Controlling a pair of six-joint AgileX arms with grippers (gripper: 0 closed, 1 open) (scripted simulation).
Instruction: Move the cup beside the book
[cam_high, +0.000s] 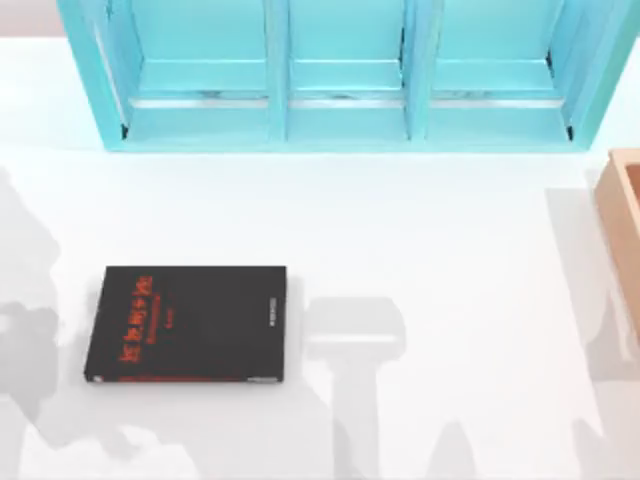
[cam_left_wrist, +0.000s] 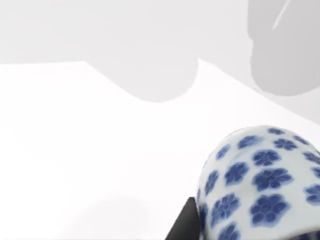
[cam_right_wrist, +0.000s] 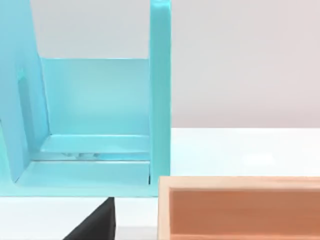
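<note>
In the left wrist view, the small round white porcelain cup with a blue flower pattern sits very close to the camera, large against the plain white worktop; a black finger of the left gripper lies against its side, so the left gripper appears to be pinching the cup, though its other finger is hidden behind the porcelain. Soft grey shadows fall across the worktop beyond the cup. Where the cup stands in relation to the other things cannot be told from that view. From above, nearest the front and on the left side of the white worktop, the flat rectangular black book with red lettering and small white spine text lies flat, its spine toward the front, with grey arm shadows to its left, below it and just to its right. Farther right, at the edge of the top view, stands a light orange-brown wooden box with an open top. In the right wrist view that box is close in front, and a dark finger tip of the right gripper shows at the edge; whether it is spread or pressed together I cannot tell. Farthest back, along the rear of the worktop, stands a turquoise shelf unit with three open compartments, its end compartment rising behind the box.
</note>
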